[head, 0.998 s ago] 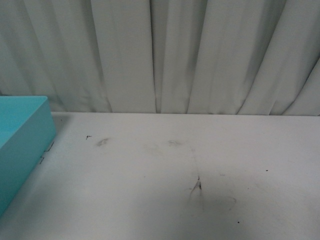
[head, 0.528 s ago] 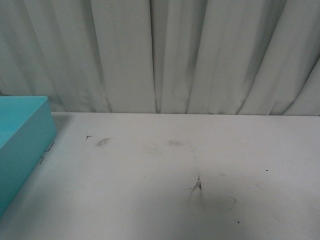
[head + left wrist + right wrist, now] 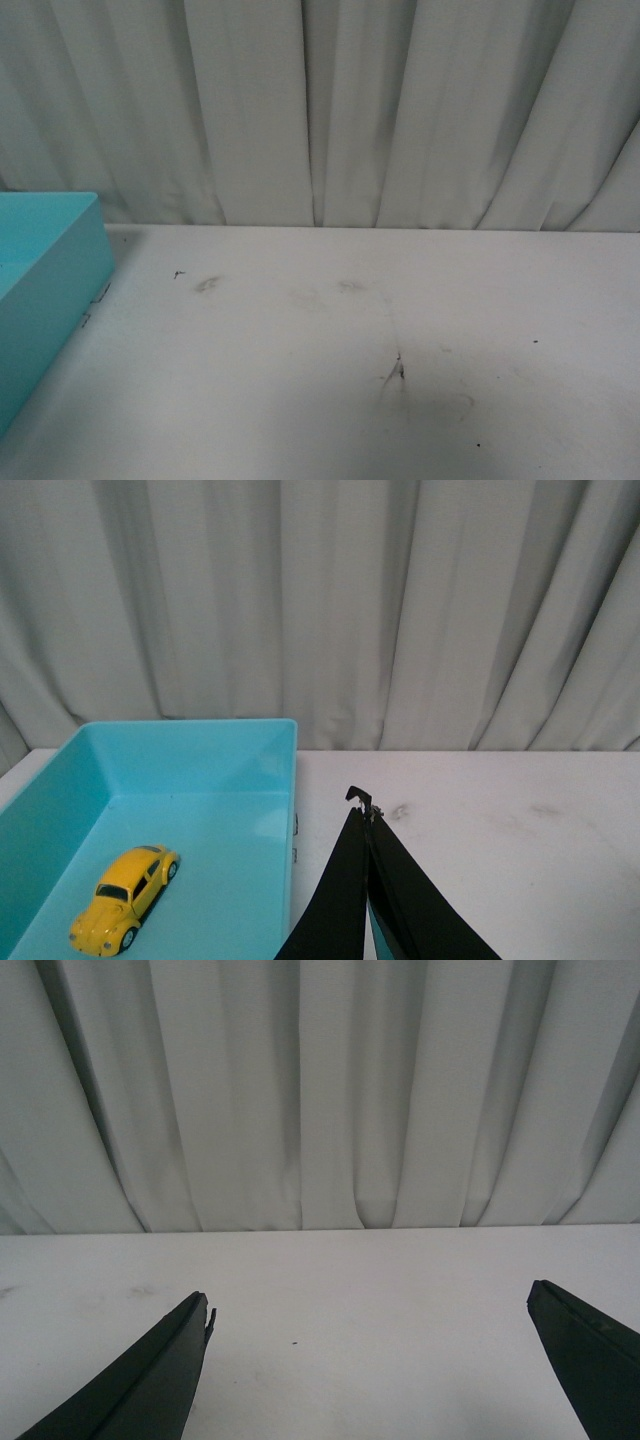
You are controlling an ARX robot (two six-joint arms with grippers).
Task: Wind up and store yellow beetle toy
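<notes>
The yellow beetle toy lies on its wheels inside the turquoise box, seen in the left wrist view. My left gripper hovers just outside the box's right wall, shut with its black fingers pressed together and nothing between them. In the right wrist view my right gripper is open over bare white table, its two black fingers far apart and empty. The front view shows neither arm and not the toy, only a corner of the turquoise box.
A white table with dark scuff marks stretches ahead. A pleated white curtain closes off the far edge. The turquoise box stands at the table's left side.
</notes>
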